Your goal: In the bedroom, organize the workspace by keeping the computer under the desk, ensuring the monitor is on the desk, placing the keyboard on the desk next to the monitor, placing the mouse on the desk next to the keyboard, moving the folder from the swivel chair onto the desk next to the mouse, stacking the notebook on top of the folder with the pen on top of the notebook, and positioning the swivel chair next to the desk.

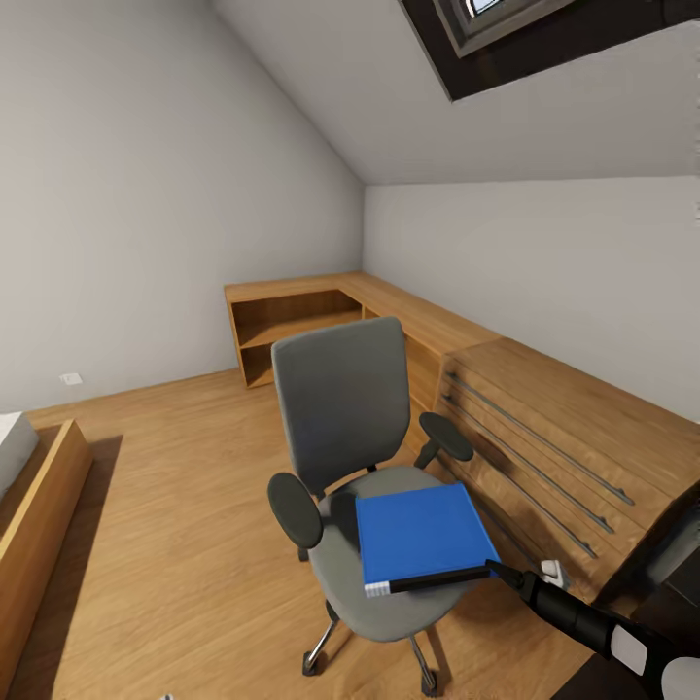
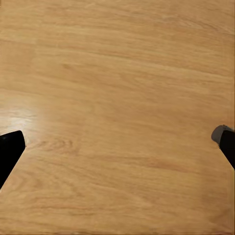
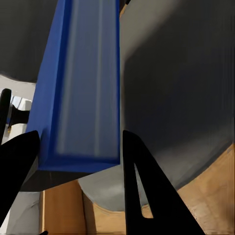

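The grey swivel chair (image 1: 340, 408) stands on the wood floor in the middle of the head view, its tall back toward the far corner. The bright blue folder (image 1: 418, 530) is held above its seat. My right gripper (image 1: 389, 586) reaches in from the lower right along the folder's near edge. In the right wrist view the two black fingers (image 3: 142, 186) press on both faces of the folder (image 3: 83, 88), with the grey seat (image 3: 176, 88) beside it. My left gripper (image 2: 117, 147) is open over bare wood floor.
A light-wood drawer chest (image 1: 564, 428) stands right of the chair, close to its armrest. A low wooden shelf unit (image 1: 292, 321) runs along the far walls. A wooden bed frame (image 1: 39, 506) sits at the left edge. Open floor lies left of the chair.
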You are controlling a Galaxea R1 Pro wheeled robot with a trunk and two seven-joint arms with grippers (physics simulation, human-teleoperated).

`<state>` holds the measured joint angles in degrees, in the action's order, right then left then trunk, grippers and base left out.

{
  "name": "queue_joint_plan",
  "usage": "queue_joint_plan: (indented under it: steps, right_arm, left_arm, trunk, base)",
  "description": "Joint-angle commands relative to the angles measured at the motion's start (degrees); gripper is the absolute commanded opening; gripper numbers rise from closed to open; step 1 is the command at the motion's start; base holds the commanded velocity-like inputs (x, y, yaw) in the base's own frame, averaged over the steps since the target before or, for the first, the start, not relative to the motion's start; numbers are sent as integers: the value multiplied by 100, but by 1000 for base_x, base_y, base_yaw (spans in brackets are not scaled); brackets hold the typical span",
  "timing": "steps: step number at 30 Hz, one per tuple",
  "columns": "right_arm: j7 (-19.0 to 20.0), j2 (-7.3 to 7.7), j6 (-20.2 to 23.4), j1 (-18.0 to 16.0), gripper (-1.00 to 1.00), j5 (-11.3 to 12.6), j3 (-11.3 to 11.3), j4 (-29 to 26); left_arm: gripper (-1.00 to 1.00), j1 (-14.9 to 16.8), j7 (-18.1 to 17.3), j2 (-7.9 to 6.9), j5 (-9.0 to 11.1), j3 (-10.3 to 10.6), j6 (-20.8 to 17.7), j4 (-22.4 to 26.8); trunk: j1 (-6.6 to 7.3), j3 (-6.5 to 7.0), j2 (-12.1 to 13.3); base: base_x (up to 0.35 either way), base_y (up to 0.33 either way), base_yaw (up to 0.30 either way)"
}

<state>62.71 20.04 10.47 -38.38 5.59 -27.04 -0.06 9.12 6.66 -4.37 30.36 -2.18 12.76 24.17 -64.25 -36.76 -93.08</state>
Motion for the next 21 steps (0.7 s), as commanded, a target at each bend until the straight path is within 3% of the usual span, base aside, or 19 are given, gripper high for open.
queue_joint_plan:
  steps: [1, 10, 14, 21]
  right_arm:
    - [14, -16, 60, -3, -100, 59, 26, -1]
    - [14, -48, 68, -3, -100, 65, 23, -1]
    - [18, -45, 77, -3, -100, 65, 23, -3]
    - [17, -50, 69, -3, -100, 65, 23, -3]
  left_arm:
    - [100, 2, 11, 3, 41, 14, 16, 1]
    - [100, 2, 11, 7, 29, 24, 15, 0]
    - [100, 2, 11, 12, 32, 25, 13, 0]
    - [100, 2, 11, 16, 41, 19, 8, -145]
  trunk:
    - [3, -5, -3]
    - [3, -5, -3]
    - [91, 67, 158]
    - [245, 192, 438]
  base:
    - [-294, 0, 0]
    - [-104, 0, -136]
    - [-8, 0, -175]
    - [-1, 0, -22]
